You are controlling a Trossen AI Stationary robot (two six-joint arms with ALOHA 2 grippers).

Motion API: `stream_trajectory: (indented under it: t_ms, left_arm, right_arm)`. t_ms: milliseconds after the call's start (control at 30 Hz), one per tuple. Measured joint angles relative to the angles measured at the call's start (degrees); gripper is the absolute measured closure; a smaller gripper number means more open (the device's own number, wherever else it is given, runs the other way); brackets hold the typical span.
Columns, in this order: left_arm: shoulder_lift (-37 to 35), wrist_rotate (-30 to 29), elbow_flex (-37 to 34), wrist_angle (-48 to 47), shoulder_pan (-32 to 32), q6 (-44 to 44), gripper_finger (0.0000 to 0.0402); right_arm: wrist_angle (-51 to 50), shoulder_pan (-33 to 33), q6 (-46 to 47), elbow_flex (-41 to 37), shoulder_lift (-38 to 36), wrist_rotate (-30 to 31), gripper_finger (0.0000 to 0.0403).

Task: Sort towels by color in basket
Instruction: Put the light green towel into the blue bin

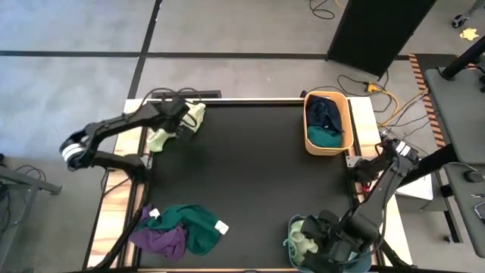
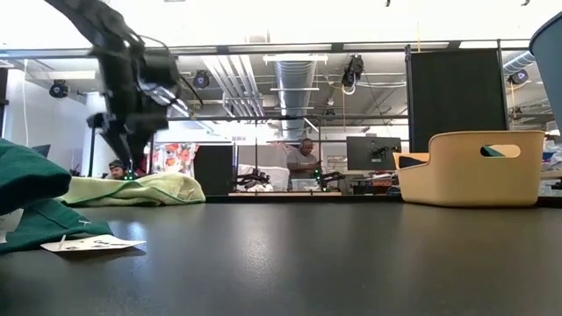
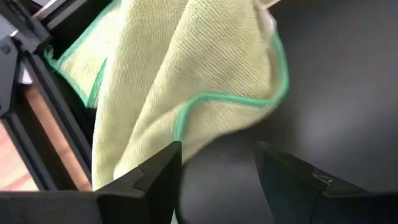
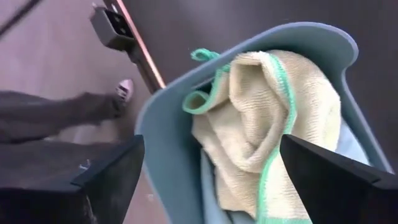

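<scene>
A pale yellow-green towel with a green hem [image 1: 176, 127] [image 3: 186, 68] lies crumpled at the table's far left corner. My left gripper [image 1: 186, 125] [image 3: 217, 152] hangs open just over its near edge [image 2: 132, 189]. My right gripper [image 1: 324, 236] [image 4: 212, 142] is wide open above a blue-grey basket [image 1: 290, 241] [image 4: 168, 130] at the near right, which holds another yellow-green towel [image 4: 249, 124]. A teal green towel [image 1: 193, 224] and a purple towel [image 1: 161, 239] lie heaped at the near left. Navy [image 1: 324, 112] and teal [image 1: 327, 138] towels sit in a tan basket [image 1: 345, 114].
The tan basket [image 2: 470, 171] stands at the table's far right edge. A white tag [image 2: 88, 244] sticks out from the teal towel heap. The black table's middle [image 1: 250, 174] carries nothing. Metal frame rails [image 3: 37, 106] run beside the left towel. A person sits in the room beyond.
</scene>
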Motion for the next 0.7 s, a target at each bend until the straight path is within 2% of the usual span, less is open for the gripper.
stream_trajectory:
  t_ms: [200,333,433,567,633,700]
  left_arm:
    - [12.38,1.33,0.73,4.60,3.87,3.69,0.0212]
    - [19.43,3.02,0.77,7.66,4.08,5.57,0.0212]
    - [22.77,4.69,1.08,7.94,3.49,5.83,0.0218]
    - [23.98,4.38,1.17,8.25,0.71,6.08,0.0270]
    - [23.56,4.04,0.94,8.89,-1.22,6.64,0.0317]
    - [22.37,6.27,0.87,11.50,-3.66,6.58,0.0370]
  right_arm:
    - [-0.04,-0.26,7.57,3.16,-0.15,0.05,0.0035]
    - [0.06,-0.24,9.95,7.45,-0.15,0.21,0.0035]
    - [-0.16,-0.11,9.90,11.15,-0.15,2.75,0.0035]
    - [-0.38,-0.30,4.15,16.18,-0.15,10.14,0.0035]
    - [-0.77,-0.69,-0.80,18.51,-0.15,15.79,0.0035]
    - [-1.24,-1.20,-6.03,20.04,-0.21,21.06,0.0035]
